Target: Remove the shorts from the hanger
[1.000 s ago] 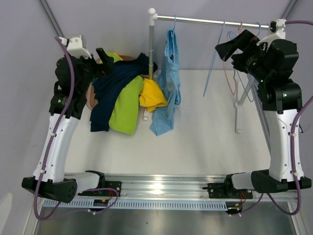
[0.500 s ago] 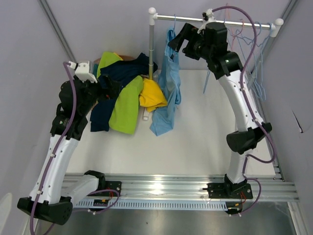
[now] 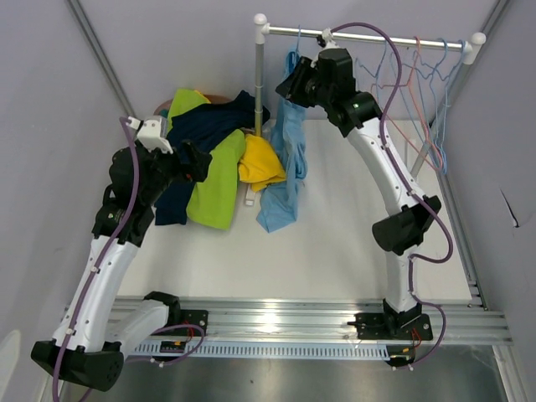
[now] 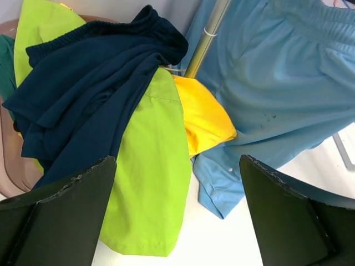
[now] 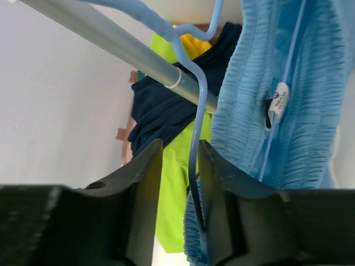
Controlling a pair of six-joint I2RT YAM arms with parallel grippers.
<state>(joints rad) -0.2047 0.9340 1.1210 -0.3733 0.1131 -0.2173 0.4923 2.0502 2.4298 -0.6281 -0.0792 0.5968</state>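
Top external view is showing the light blue shorts (image 3: 289, 138) hanging from a blue hanger (image 5: 195, 116) on the rail (image 3: 368, 35) at the upper centre of the frame, their lower end trailing onto the white surface (image 3: 335, 234). Just left of them the yellow shorts (image 3: 261, 161), lime green shorts (image 3: 216, 180) and navy shorts (image 3: 209, 134) are lying in an overlapping pile, with the dark teal shorts (image 4: 5, 61) peeking out at the far left edge of the left wrist view. The right tool (image 5: 180, 149) is reaching up under the rail, its jaws standing narrowly released with the hanger wire passing between them. The left tool (image 4: 177, 166) is hovering over the pile, spread wide and grasping nothing. More bare hangers (image 3: 419, 63) are dangling at the upper right
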